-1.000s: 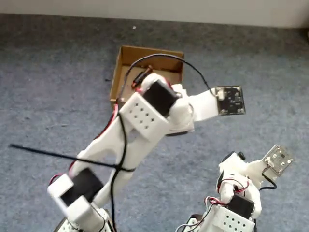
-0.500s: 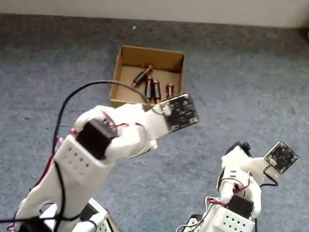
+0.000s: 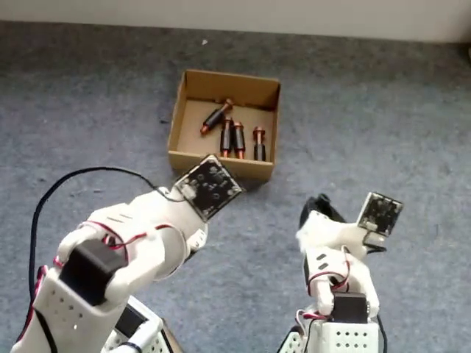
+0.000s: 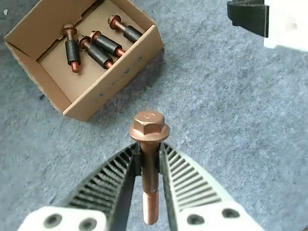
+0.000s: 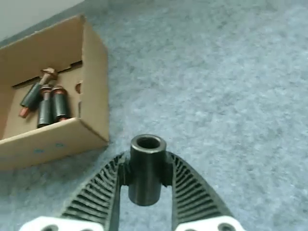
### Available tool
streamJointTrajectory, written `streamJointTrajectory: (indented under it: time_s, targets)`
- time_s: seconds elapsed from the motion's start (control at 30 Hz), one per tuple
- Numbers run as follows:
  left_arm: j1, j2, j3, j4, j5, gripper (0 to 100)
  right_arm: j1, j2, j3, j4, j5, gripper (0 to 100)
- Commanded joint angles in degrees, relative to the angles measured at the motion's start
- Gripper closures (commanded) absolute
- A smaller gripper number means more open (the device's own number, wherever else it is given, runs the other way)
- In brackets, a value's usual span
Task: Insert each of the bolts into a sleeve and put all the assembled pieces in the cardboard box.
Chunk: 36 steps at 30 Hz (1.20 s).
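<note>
Now left hand (image 4: 150,153) pinches a bolt (image 4: 150,129) by its shank, right hand (image 5: 147,159) pinches a sleeve (image 5: 146,180), bore open. Four assembled pieces (image 3: 238,138) lie in the cardboard box (image 3: 221,163). Mating likely needs bolt lined up straight with bore, then slow push.

Light soft, diffuse, fairly bright, even across grey-blue carpet (image 3: 383,110). Shadows weak, soft-edged. Open brown cardboard box (image 3: 259,169) throws narrow dim shadow onto carpet along near wall in high view, darker patch beside its corner in left wrist view. Its outer side wall sits in shade in right wrist view. Copper hex-head bolt (image 4: 149,126) carries pale sheen on head. Dark cylindrical metal sleeve (image 5: 146,166) shows gentle gleam at rim.
</note>
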Motion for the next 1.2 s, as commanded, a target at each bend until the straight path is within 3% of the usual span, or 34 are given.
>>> streamJointTrajectory:
  time_s: [0.0, 0.23, 0.4, 0.6, 0.9, 1.17]
  targets:
    - [-0.48, -7.78, 5.76, -4.75, 4.31, 99, -4.7, -0.75, 5.67, -5.49, 0.44, 99.5]
    - [-4.44, -22.99, 23.6, -17.41, 5.45, 99, -13.76, -0.75, 5.67, -8.04, 0.44, 99.5]
    - [-10.59, -34.95, 33.89, -27.69, 12.31, 99, -20.79, -0.75, 5.67, -8.13, 0.53, 99.5]
    - [-11.74, -46.02, 39.96, -33.05, 20.48, 99, -30.64, -0.75, 5.67, -9.01, 2.29, 99.5]
    - [-11.74, -45.76, 40.13, -41.76, 32.35, 99, -38.2, -0.75, 6.29, -21.85, 16.7, 99.5]
    - [-11.3, -45.76, 40.22, -49.41, 36.13, 99, -43.47, -0.75, 6.29, -23.78, 18.29, 99.5]
